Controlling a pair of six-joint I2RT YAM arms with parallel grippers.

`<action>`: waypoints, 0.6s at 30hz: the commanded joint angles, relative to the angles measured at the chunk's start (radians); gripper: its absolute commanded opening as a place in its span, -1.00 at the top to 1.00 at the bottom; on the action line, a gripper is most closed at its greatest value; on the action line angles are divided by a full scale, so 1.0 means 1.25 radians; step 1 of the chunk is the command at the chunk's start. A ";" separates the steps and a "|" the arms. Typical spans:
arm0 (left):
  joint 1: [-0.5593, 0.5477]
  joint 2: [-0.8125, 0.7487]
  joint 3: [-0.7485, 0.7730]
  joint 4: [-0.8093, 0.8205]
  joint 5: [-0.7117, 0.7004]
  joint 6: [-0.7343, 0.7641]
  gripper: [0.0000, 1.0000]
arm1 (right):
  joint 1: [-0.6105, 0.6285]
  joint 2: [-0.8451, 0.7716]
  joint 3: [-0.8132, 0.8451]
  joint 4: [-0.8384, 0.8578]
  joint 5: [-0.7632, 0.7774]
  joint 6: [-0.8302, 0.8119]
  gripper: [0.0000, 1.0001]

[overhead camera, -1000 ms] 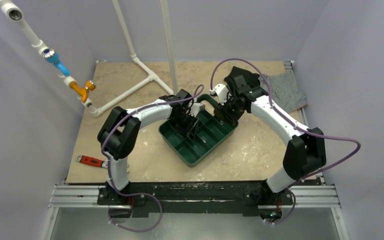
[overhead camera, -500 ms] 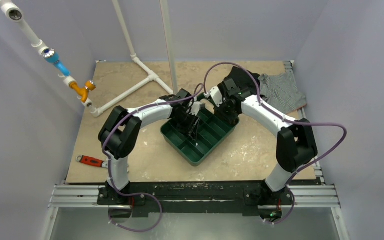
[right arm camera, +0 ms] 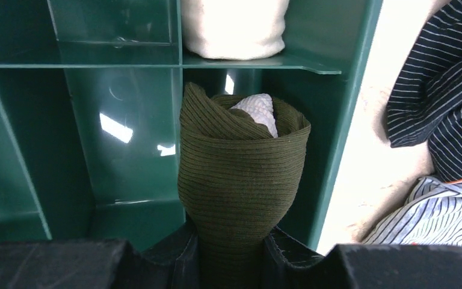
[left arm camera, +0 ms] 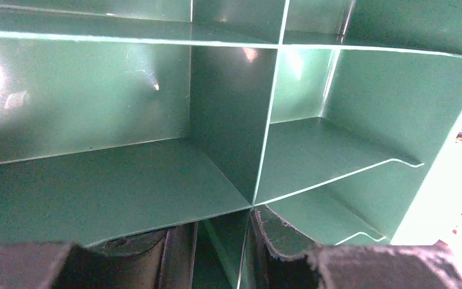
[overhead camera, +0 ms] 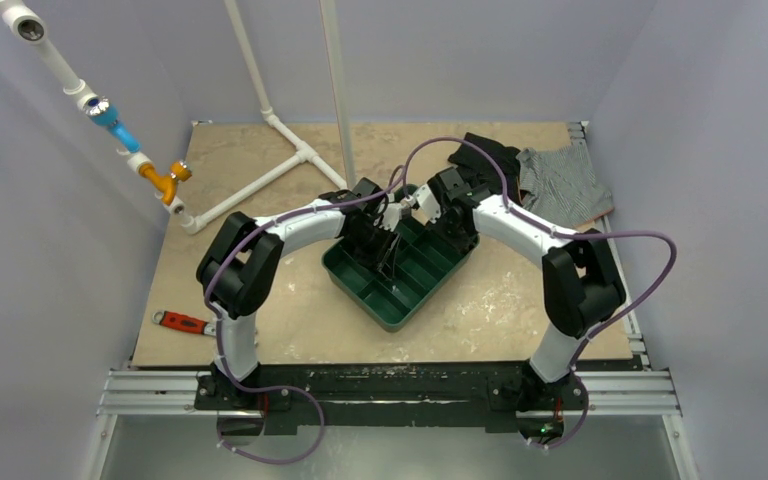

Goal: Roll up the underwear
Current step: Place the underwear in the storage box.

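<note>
The right claw [right arm camera: 231,244] is squeezing the dark olive-green ribbed cloth underwear [right arm camera: 240,174], which is rolled up into a fat little tube. The tube's long way runs straight out from the claw. Its far end points away from the claw, and a bit of cream cloth peeks out of the middle there. The roll is in a slot of the dark green plastic tray with thin walls [right arm camera: 337,120], right beside the tray's side wall. I cannot tell if it touches the slot's floor. In the next slot past it sits a soft cream cloth roll [right arm camera: 234,27]. The left claw [left arm camera: 222,262] is down inside the same tray, with its fingers [left arm camera: 385,265] nearly closed. The tray rests on the tan tabletop [overhead camera: 260,160]. Near the tray's far corner lie a black garment [overhead camera: 485,155] and a grey striped garment [overhead camera: 565,185].
</note>
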 commanded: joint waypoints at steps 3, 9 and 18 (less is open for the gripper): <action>0.001 0.021 -0.029 0.009 0.002 0.021 0.44 | 0.007 0.031 -0.005 -0.004 -0.013 0.009 1.00; 0.001 0.028 -0.026 0.000 0.012 0.039 0.45 | 0.006 0.058 0.006 0.000 -0.082 0.007 1.00; 0.001 0.029 -0.021 -0.010 0.012 0.068 0.48 | 0.004 0.098 0.016 -0.003 -0.109 -0.032 0.98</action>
